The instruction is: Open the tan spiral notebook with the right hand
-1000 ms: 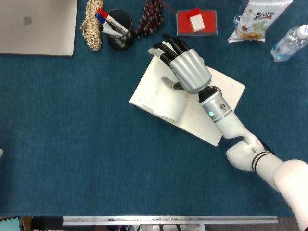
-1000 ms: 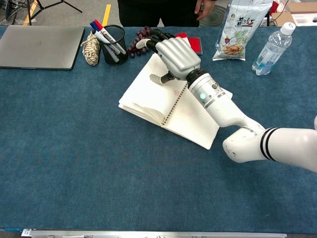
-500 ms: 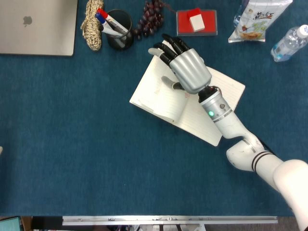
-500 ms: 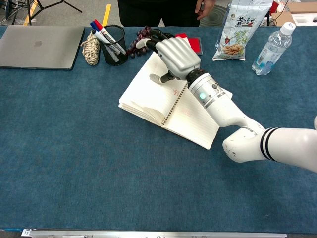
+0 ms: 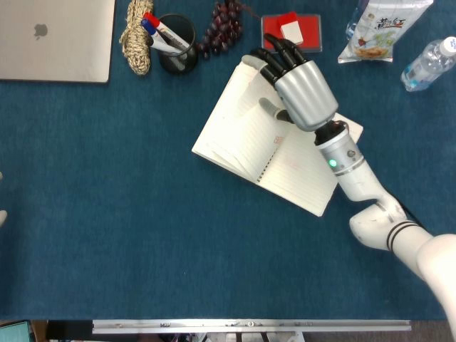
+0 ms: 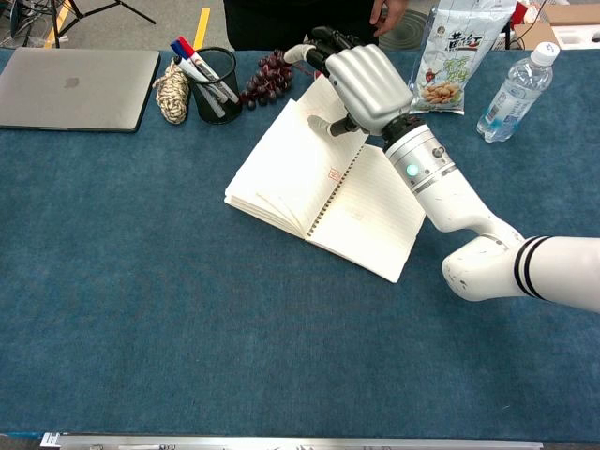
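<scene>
Raised above the far corner of the tan spiral notebook, the right hand is seen with its dark fingers lying side by side and bent forward past the page edge, the thumb set apart beneath; whether any page is touched cannot be told, and nothing is seen held. Of the left hand, only the fingertips are shown, at the left edge of the head view.

Nearest the robot, bare blue table cloth is spread. At mid-table the notebook is lying open, lined pages on both sides of the wire spiral, tilted so that its spine runs from about 7 o'clock to 1 o'clock. The sheets on the left side are fanned slightly at their near edge.

Beyond the notebook, a bunch of dark grapes is laid at 11 o'clock from it, with a black pen cup holding markers just beside, then a coil of rope. A closed laptop is placed at far left. At 12 o'clock a red box is set; at 1 o'clock a snack bag and a water bottle are ranged.
</scene>
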